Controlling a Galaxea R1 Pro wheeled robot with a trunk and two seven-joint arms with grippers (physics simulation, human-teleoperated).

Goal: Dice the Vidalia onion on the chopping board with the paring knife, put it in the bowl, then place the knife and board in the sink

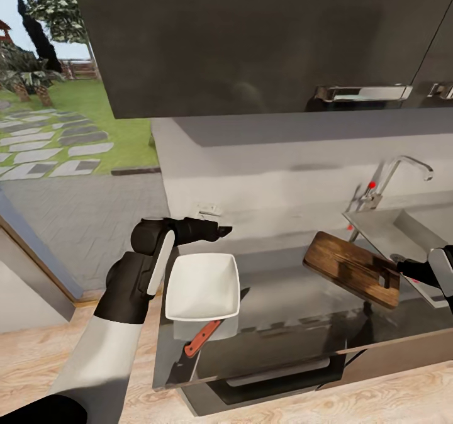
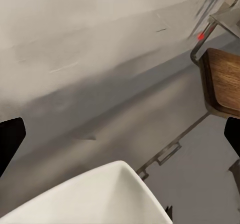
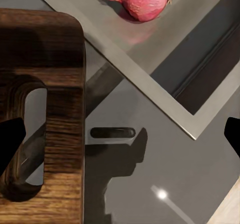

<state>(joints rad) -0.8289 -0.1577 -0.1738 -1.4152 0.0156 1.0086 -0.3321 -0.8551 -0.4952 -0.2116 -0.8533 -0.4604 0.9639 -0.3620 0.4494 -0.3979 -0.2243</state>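
Kitchen worktop seen from the robot's head. The long glossy grey steel-look countertop carries a shallow white squarish bowl at about 8 o'clock from its centre. A small paring knife with a red-orange handle and dark blade lies just beyond the bowl's near edge, towards 6 o'clock, close to the counter's front lip. At 3 o'clock a rectangular dark brown wooden chopping board with a slot handle sits tilted, one end near the rim of the grey steel sink; a curved chrome tap stands behind. The small reddish-purple Vidalia onion lies in the sink basin, apart from the board.

The left gripper hovers above the bowl's far rim with fingers spread wide, holding nothing. The right gripper hangs over the board's handle end, fingers likewise wide apart and empty.
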